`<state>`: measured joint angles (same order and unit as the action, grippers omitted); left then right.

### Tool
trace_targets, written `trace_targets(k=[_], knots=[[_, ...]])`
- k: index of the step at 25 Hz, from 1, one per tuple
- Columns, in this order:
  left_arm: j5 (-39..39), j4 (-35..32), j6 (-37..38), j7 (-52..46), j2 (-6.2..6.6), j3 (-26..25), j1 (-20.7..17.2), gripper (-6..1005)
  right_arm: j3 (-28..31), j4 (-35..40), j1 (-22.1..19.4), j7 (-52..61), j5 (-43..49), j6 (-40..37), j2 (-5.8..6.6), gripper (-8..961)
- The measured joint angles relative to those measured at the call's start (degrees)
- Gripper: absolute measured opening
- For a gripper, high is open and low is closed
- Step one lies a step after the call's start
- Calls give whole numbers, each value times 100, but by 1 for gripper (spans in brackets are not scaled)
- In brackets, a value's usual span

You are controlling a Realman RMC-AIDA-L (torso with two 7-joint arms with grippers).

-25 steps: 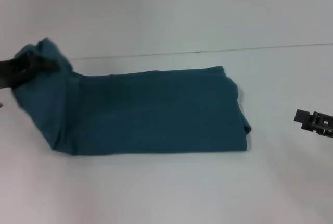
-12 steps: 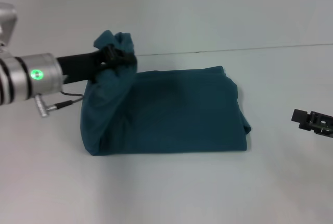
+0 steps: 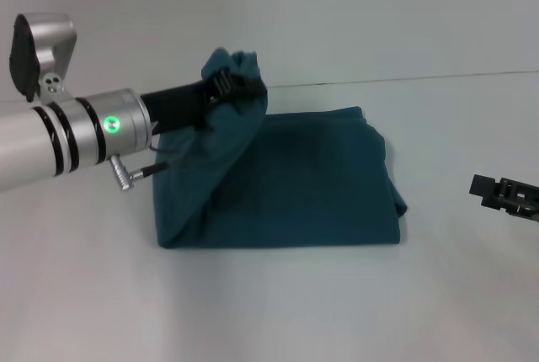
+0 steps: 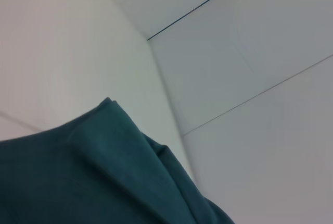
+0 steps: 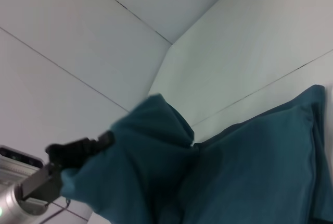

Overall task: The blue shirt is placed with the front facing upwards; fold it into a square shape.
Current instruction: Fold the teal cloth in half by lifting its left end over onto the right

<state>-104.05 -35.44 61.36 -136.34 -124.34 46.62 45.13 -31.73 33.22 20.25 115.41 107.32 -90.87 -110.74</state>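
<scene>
While the white table [image 3: 278, 311] fills most of the head view, the blue shirt [image 3: 312, 185] lies across its middle as a folded teal band, plain side up, with no print showing. Its right end rests flat, rounded at the fold near the right edge of the cloth. Its left end is lifted off the table and doubled over toward the middle, hanging in a loose drape from a bunched peak.

Reaching in from the left, the silver left arm [image 3: 76, 130] carries a green light on its wrist ring and a small plug with a cable beneath it. At its tip, the left gripper [image 3: 229, 86] is clamped on the raised bunch of shirt, above the rear edge of the flat part; the right wrist view shows the dark fingers buried in the cloth there.

At the right edge, well apart from the shirt, the right gripper [image 3: 505, 195] hangs low over the table; whether it is wide or narrow I cannot tell.
</scene>
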Motion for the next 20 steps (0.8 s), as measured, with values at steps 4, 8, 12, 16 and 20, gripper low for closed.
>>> trace_targets(k=[4, 8, 12, 16, 20], knots=[[351, -3, -9, 56, -3, 266, 52, 46, 1, 0, 3, 9, 0, 1, 0, 914], [616, 294, -425, 183, -2, 806, 216, 46, 0, 0, 5, 7, 6, 2, -8, 914], [798, 643, -555, 444, -14, 972, 391, 47, 0, 0, 6, 7, 31, 3, -5, 914], [840, 762, -736, 509, -21, 1038, 456, 47, 0, 0, 5, 1, 35, 6, -8, 915], [937, 904, -1080, 582, -30, 1087, 502, 48, 1, 0, 5, 0, 35, 14, -10, 915]])
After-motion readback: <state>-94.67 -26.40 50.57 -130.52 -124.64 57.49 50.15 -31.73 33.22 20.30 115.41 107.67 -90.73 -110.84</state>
